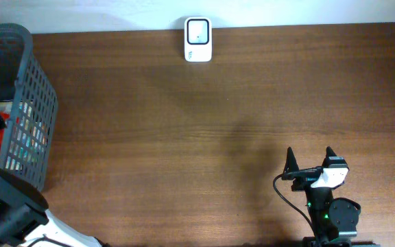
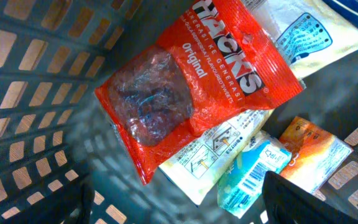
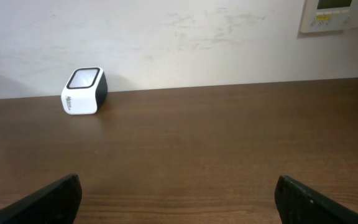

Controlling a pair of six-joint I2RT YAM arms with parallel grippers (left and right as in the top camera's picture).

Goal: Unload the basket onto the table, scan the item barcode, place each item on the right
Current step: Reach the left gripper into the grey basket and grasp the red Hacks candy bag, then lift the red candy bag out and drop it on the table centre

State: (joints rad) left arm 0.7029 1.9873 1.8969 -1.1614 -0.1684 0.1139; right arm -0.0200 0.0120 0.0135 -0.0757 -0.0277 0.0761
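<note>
Red candy bag [image 2: 191,93] lies in the grey basket [image 1: 36,89] at 9 o'clock, overlapping a white packet [image 2: 197,168]. Left gripper [image 2: 176,193] hangs over it, fingers apart, clamping nothing. Scanner [image 1: 198,40] sits at 12 o'clock on the surface [image 1: 184,137]. Right gripper [image 1: 310,154], at 5 o'clock, stands wide apart, empty.

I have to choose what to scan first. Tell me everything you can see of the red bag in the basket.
The red bag is a glossy plastic pouch printed HACKS and original in white, with a clear window showing dark wrapped sweets. It looks sealed and slightly crumpled. It lies flat and slanted in the grey basket, atop a white packet and touching a blue-printed packet. No barcode shows on this face.
</note>
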